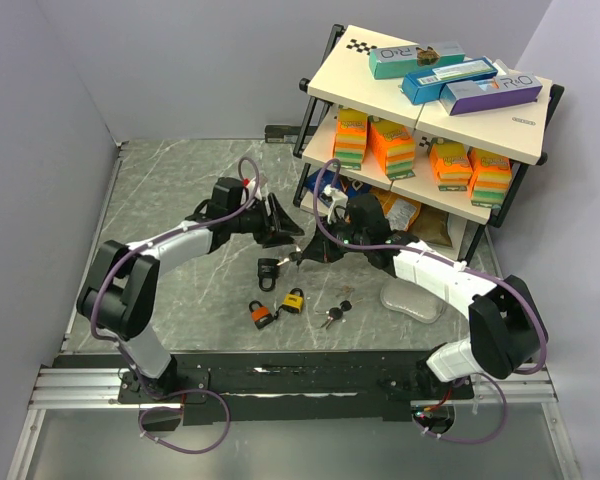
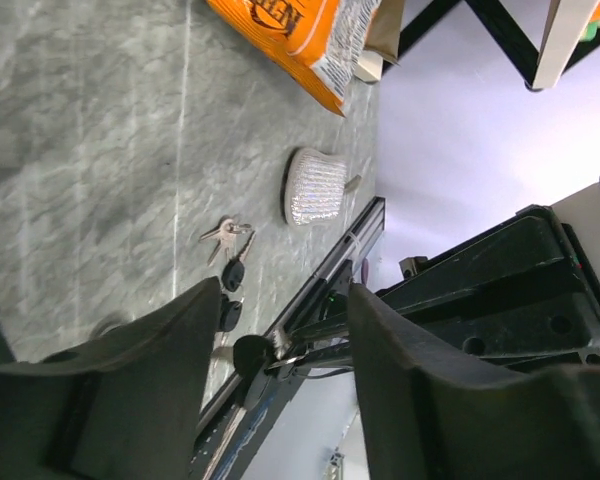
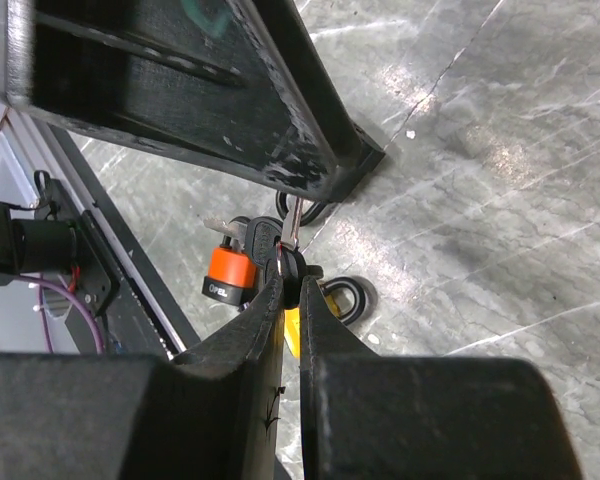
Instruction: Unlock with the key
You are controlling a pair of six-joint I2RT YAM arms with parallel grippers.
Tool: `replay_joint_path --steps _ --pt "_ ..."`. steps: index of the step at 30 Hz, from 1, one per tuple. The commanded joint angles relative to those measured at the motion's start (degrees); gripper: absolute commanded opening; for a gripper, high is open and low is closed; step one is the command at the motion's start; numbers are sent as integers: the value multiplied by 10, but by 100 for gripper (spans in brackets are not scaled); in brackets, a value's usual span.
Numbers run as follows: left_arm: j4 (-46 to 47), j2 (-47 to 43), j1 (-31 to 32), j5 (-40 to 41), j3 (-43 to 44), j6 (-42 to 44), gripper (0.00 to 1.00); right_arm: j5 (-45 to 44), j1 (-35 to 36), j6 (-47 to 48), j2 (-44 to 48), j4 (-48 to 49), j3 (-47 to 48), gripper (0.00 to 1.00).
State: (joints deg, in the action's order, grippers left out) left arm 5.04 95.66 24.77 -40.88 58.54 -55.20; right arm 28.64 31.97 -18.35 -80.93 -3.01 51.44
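The right pincer (image 3: 292, 280) is pinched closed on the black plastic head of a key (image 3: 296, 222); the key's thin metal blade points away toward the left pincer (image 2: 283, 300). That pincer's blunt, matte-black fingers stand apart with the key's tip in the gap between them, gripping nothing; whether the blade brushes a finger is hard to tell from the wrist views. The key is held clear of the grey, marbled tabletop (image 1: 180, 190). On the tabletop near it lie three padlocks close together: a black padlock (image 1: 268, 270) nearest the pincers; an orange padlock (image 1: 263, 316) and a yellow padlock (image 1: 294, 300) side by side nearer the arm bases, each with a curved shackle. Just right of them rests a small bunch of spare keys (image 1: 334, 315); further right sits a rounded, glittery silver pouch (image 1: 412, 300).
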Motion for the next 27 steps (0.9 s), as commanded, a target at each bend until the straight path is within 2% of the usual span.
replay_joint_path --steps 1,8,16,20,25,27 --pt "20 8 9 -25 27 0 51 14 -3 9 5 9 27 0" --pt "26 22 10 -49 27 -8 45 12 -8 1 5 14 26 0" --pt "26 21 11 -54 26 -6 44 7 -16 -10 8 20 21 0" --pt "28 23 13 -59 31 -6 33 8 -15 -12 4 20 23 0" --pt "30 28 15 -68 31 -7 29 3 -16 -16 5 19 21 0" --pt "32 30 16 -74 32 -7 21 4 -18 -17 5 19 21 0"
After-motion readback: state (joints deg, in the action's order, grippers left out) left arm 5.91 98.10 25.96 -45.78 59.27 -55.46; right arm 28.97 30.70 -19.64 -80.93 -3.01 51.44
